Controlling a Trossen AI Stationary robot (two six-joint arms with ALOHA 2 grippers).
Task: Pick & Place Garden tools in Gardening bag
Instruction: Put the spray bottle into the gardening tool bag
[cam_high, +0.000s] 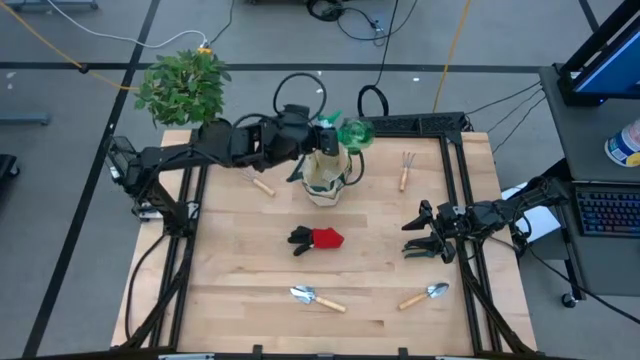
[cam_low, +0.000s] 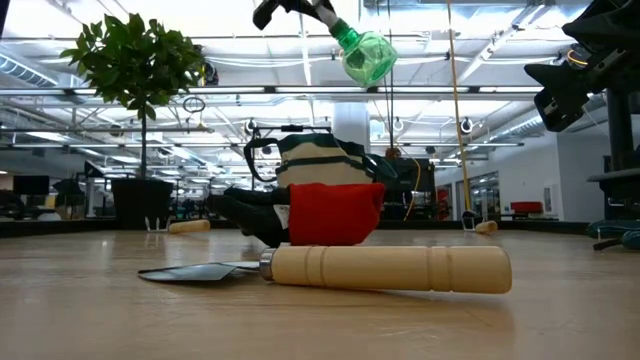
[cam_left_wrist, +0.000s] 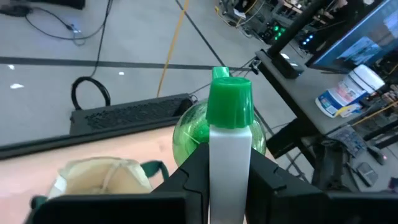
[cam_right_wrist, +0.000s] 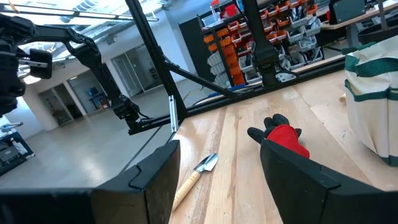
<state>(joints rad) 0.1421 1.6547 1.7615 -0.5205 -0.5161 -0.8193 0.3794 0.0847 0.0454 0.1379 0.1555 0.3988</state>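
Note:
My left gripper is shut on the green-white bottle, held high above the beige gardening bag at the table's far middle. In the low view the bottle hangs well above the bag. Red-and-black gloves lie flat mid-table. Two wooden-handled trowels lie near the front edge. A claw rake lies right of the bag, and another wooden-handled tool lies left of it. My right gripper is open and empty at the table's right. My left gripper pinches the bottle's white body between its two fingers, just below the green cap. The fingers come from the table's left. The bottle is lifted clear, tilted, its green end pointing away from the gripper and slightly down.
A leafy potted plant stands at the table's far left corner. A black keyboard lies beyond the far edge. Bare wood lies between the gloves and the bag. The near trowel fills the low view's foreground.

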